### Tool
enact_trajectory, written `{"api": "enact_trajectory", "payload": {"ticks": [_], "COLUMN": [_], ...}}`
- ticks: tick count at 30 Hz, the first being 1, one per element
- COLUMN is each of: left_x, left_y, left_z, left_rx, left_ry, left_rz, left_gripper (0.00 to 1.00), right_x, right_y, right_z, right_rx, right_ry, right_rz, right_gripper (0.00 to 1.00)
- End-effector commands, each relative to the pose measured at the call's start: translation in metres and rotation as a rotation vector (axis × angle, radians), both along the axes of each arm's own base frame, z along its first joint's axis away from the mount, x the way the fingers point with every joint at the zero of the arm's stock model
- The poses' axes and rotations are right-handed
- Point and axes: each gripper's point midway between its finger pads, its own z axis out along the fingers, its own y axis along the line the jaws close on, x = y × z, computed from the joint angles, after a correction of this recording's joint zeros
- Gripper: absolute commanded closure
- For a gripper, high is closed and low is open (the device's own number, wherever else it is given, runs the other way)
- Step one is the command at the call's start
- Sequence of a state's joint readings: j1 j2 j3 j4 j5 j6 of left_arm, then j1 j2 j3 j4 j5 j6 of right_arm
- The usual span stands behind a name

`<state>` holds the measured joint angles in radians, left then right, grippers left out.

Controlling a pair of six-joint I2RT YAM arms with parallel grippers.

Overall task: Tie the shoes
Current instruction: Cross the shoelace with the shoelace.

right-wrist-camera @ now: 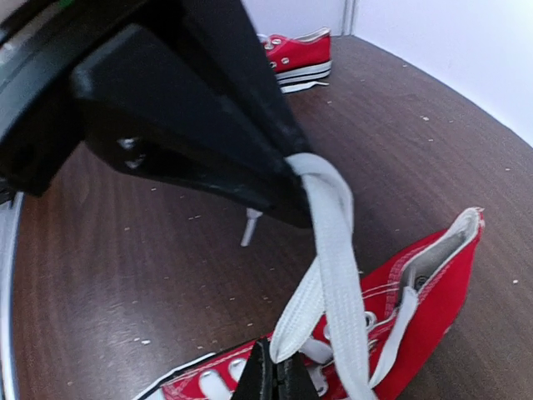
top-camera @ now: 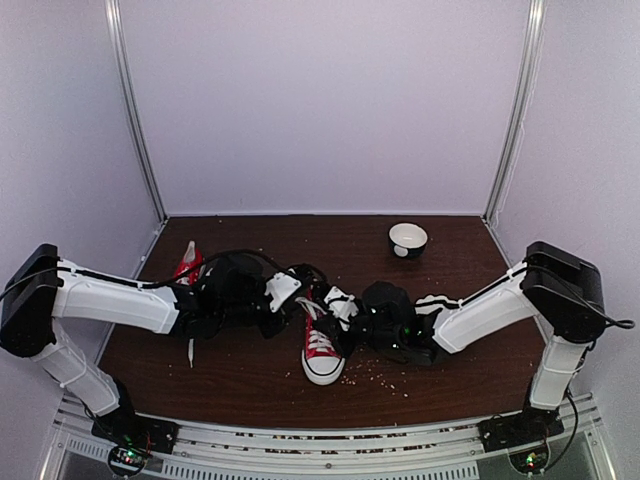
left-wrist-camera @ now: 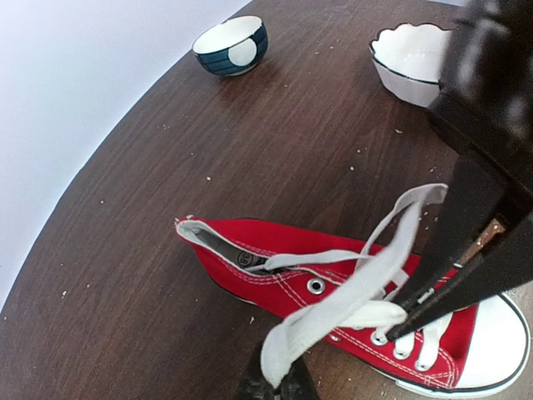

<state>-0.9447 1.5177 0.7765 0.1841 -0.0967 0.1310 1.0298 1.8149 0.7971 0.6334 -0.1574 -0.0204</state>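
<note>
One red shoe point(top-camera: 322, 348) with a white toe cap lies mid-table, toe toward the near edge; in the left wrist view the same shoe point(left-wrist-camera: 275, 271) stands on its sole. My left gripper point(left-wrist-camera: 279, 385) is shut on a fold of the white lace point(left-wrist-camera: 366, 279), holding it up from the eyelets. My right gripper point(right-wrist-camera: 276, 372) is shut on another stretch of the lace point(right-wrist-camera: 333, 250) just above the shoe's tongue. Both grippers meet over the shoe, left gripper point(top-camera: 290, 293) and right gripper point(top-camera: 347, 312). The second shoe point(top-camera: 187, 264) lies at the far left, partly behind the left arm.
A dark blue bowl point(top-camera: 407, 240) stands at the back right. A white scalloped bowl point(left-wrist-camera: 414, 58) sits beside it in the left wrist view. Crumbs are scattered on the brown table point(top-camera: 440, 385). White walls close in the back and both sides.
</note>
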Motion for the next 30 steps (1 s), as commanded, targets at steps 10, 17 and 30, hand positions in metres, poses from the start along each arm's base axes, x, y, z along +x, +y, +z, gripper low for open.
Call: {"api": "enact_trajectory", "payload": {"ticks": [10, 17, 30], "left_x": [0.014, 0.014, 0.012], "left_y": [-0.009, -0.009, -0.012], "left_z": [0.004, 0.003, -0.003], "left_rx": [-0.014, -0.009, -0.010], "left_ry": [-0.013, -0.011, 0.018], "left_rz": [0.047, 0.048, 0.035], "left_gripper": [1.00, 1.00, 1.00], "right_x": [-0.077, -0.102, -0.054], "right_y": [0.015, 0.023, -0.040], "right_z": [0.053, 0.086, 0.028], "right_rx": [0.210, 0.362, -0.078], "right_ry": [0.489, 0.666, 0.393], "right_rz": [0.247, 0.370, -0.104], "right_gripper": [1.00, 1.00, 1.00]}}
